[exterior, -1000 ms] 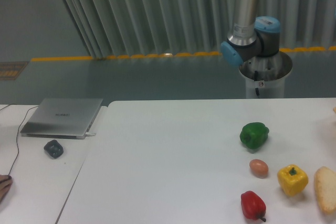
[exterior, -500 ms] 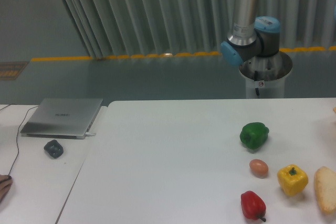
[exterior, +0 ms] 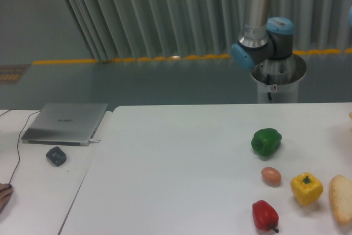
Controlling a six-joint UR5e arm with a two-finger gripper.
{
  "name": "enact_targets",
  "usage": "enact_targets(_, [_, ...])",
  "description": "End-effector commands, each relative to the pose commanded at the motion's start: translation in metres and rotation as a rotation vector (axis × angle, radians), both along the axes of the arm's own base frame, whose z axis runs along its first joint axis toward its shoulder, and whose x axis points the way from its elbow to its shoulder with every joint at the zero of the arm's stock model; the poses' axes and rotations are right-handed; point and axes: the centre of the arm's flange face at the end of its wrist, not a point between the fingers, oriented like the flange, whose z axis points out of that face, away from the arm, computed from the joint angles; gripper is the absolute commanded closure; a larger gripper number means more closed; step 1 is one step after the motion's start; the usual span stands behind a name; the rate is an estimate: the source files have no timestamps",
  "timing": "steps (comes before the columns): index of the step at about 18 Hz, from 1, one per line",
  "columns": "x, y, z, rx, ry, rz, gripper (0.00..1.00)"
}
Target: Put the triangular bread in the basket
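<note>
Nothing on the table has moved since earlier. Bread [exterior: 341, 199] at table's 4 o'clock edge, long axis 12-to-6; gripper out of view, state unknown.

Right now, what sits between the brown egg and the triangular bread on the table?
The yellow pepper sits between the egg and the triangular bread, which lies at the right frame edge. The fixed camera view shows this.

triangular bread [exterior: 341, 199] at right frame edge, top unobstructed. yellow pepper [exterior: 306, 188] just beside it on the left, blocks that side. egg [exterior: 270, 175], red pepper [exterior: 265, 214], green pepper [exterior: 267, 141] further left. Wide bare table [exterior: 176, 169] left of those.
</note>
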Motion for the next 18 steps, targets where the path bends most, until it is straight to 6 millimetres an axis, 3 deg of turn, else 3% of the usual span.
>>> enact_targets(18, [0.003, 0.012, 0.011, 0.032, -0.026, 0.152, 0.00])
